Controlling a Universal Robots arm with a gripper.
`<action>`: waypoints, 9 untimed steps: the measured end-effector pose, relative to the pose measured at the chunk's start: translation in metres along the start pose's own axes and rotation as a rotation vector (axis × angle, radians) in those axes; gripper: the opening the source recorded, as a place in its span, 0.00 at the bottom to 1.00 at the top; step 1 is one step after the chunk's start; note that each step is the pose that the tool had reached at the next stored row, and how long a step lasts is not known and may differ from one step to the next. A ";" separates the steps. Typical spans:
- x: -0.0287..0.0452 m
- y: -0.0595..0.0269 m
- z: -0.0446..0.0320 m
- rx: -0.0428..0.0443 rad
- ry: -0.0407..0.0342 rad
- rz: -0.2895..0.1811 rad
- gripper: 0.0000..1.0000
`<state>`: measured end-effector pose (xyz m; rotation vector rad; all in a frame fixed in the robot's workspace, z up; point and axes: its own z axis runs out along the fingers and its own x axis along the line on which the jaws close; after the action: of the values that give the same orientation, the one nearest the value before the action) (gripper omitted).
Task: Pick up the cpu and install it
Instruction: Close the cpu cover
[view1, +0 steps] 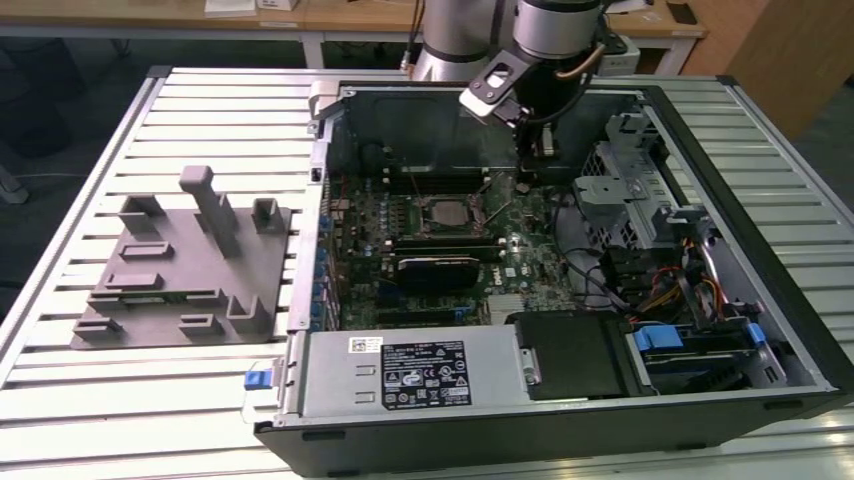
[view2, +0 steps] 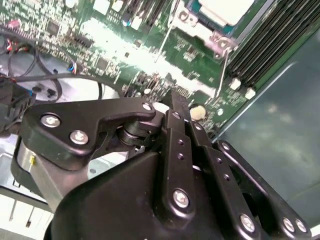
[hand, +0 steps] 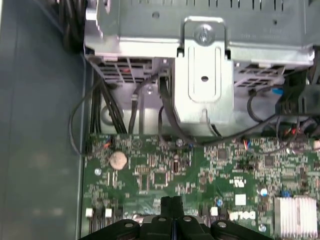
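Observation:
In the second wrist view the cpu (view2: 226, 7) shows as a silvery-white square inside the socket frame on the green motherboard (view2: 115, 45), with a thin metal lever beside it. The exterior view places that cpu (view1: 447, 211) mid-board inside the open computer case. My gripper (view1: 531, 172) hangs over the board toward the exterior view's right of the socket, apart from it. Its black fingers (hand: 167, 206) press together with nothing between them, so the gripper (hand: 172, 204) is shut, and its tip (view2: 172, 97) hovers just above the board.
A grey fixture plate (view1: 187, 260) with upright blocks lies on the slatted table at the exterior view's left. Inside the case are a drive cage (view1: 641, 200), a power supply (view1: 400, 375), black cables (hand: 107, 110), a metal bracket (hand: 204, 75) and a finned heat sink (hand: 295, 212).

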<state>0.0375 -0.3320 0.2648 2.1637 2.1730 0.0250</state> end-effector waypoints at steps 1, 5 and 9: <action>0.0000 0.0024 0.0002 0.0000 0.0000 0.000 0.11; 0.0001 0.0079 0.0023 0.0010 0.0000 0.000 0.11; 0.0003 0.0084 0.0081 0.0018 0.0000 0.000 0.11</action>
<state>0.0464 -0.3320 0.2573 2.1647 2.1738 0.0230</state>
